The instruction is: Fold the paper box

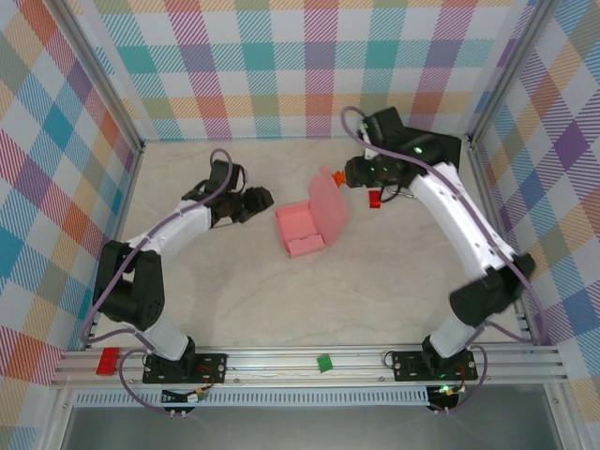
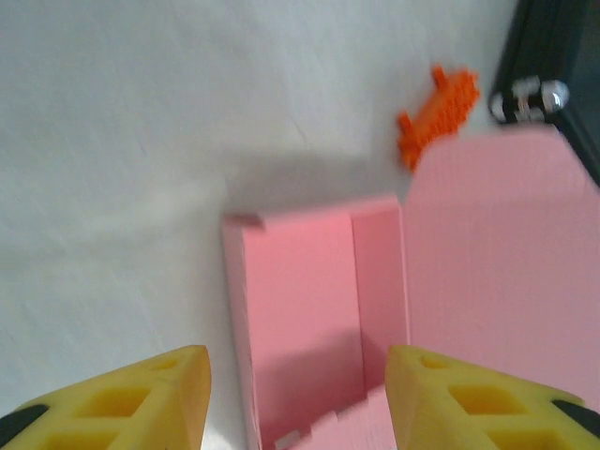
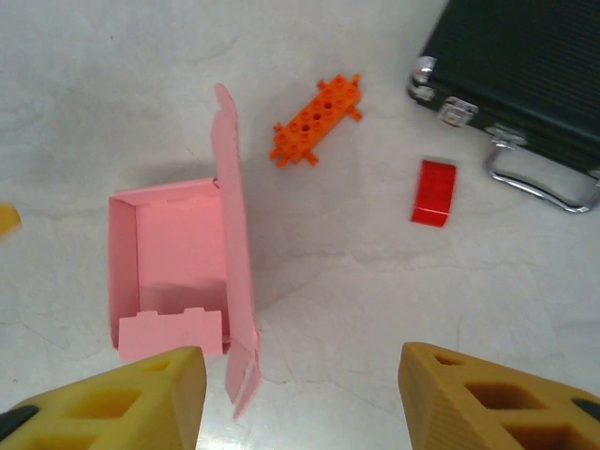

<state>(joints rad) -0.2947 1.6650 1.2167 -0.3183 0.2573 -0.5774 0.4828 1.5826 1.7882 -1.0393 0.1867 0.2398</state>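
Note:
The paper box (image 1: 302, 230) is light pink and lies mid-table as an open tray with its lid (image 1: 328, 202) standing upright on the right side. My left gripper (image 1: 255, 202) hovers just left of it. In the left wrist view the gripper (image 2: 298, 403) is open, its yellow fingers (image 2: 141, 403) apart over the near end of the tray (image 2: 300, 300), gripping nothing. My right gripper (image 1: 356, 174) is beyond the lid. In the right wrist view it (image 3: 305, 398) is open above bare table, with the box (image 3: 178, 253) to the left.
An orange toy (image 3: 317, 119) lies just past the lid, a small red block (image 3: 433, 192) to its right, and a black case (image 3: 525, 75) with a metal handle at the far right. A red block (image 1: 108, 360) and a green block (image 1: 324, 362) sit on the front rail.

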